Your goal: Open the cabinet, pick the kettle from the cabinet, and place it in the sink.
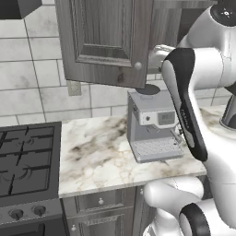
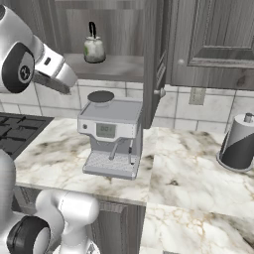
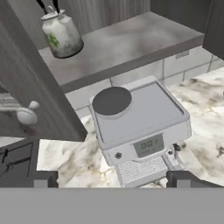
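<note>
The cabinet is open. Its right door is swung out and appears edge-on in the right base view, knob toward me. The kettle, small, silvery with a greenish patch and a black handle, stands upright at the back left of the bare shelf. It sits at the upper left of the hand view, kettle. My gripper is open and empty, below and in front of the shelf, above the coffee machine. The left door's knob is just to its left. The sink is out of view.
A boxy grey coffee machine stands on the marble counter right under the open shelf. A gas stove lies to the left. A dark grey canister stands on the counter at the right. The open door juts out over the counter.
</note>
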